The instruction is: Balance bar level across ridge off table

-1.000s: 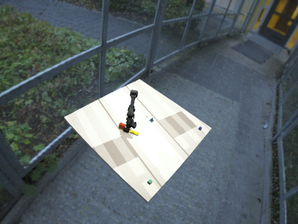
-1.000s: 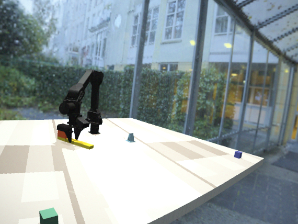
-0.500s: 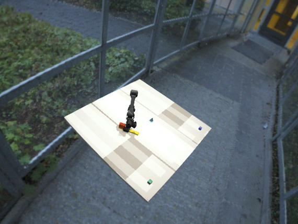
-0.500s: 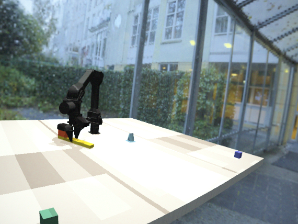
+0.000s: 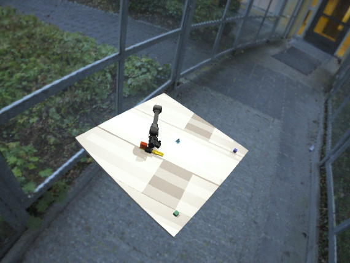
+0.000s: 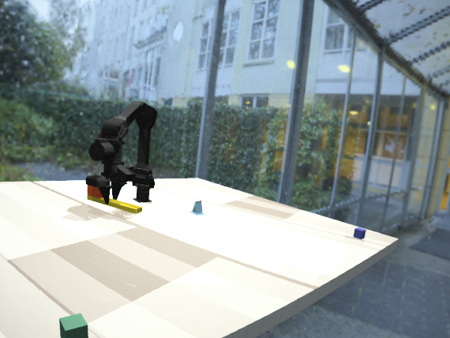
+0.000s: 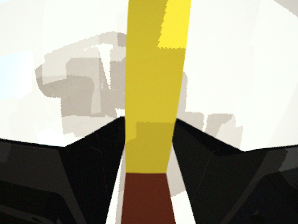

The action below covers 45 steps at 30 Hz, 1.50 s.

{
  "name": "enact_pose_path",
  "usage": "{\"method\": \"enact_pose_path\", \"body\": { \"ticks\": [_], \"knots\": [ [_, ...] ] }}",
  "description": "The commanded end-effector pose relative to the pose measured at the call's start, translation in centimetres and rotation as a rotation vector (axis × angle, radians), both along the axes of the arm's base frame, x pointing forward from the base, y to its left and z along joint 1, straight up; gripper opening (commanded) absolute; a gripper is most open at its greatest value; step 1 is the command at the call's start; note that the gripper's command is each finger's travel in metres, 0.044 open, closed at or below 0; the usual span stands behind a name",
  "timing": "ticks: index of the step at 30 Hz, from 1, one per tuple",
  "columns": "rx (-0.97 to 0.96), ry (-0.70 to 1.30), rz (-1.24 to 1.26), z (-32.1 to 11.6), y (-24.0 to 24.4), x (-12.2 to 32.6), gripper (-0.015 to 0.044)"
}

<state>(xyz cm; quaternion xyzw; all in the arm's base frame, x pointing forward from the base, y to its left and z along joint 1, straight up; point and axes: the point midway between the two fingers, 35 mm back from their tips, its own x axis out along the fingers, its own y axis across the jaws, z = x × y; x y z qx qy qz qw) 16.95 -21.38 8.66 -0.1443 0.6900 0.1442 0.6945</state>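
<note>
The yellow bar (image 5: 158, 152) (image 6: 126, 206) (image 7: 154, 85) has a red block (image 5: 143, 145) (image 6: 94, 192) (image 7: 146, 197) on one end. It lies low at the table, and I cannot tell whether it touches the top. My gripper (image 5: 149, 150) (image 6: 111, 201) (image 7: 149, 123) points down and is shut on the yellow bar, one finger on each long side, close to the red block. The ridge, a small light-blue wedge (image 5: 178, 141) (image 6: 197, 207), stands on the table apart from the bar, to its right in the exterior view. It is not in the wrist view.
A green cube (image 5: 175, 213) (image 6: 73, 327) sits near the table's near corner. A dark blue cube (image 5: 235, 150) (image 6: 359, 233) sits near the right corner. The table (image 5: 202, 153) (image 6: 253, 284) ends in open edges close to both cubes.
</note>
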Motion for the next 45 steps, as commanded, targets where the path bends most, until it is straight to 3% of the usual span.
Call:
{"method": "enact_pose_path", "body": {
  "ticks": [1, 22, 45],
  "knots": [
    [-0.017, -0.009, 0.002, 1.6, -0.2, 0.1, 0.0],
    [-0.018, -0.007, 0.003, 6.1, 0.2, -0.2, 0.0],
    [-0.012, -0.012, -0.087, 6.2, 5.8, 5.8, 0.0]
  ]
}}
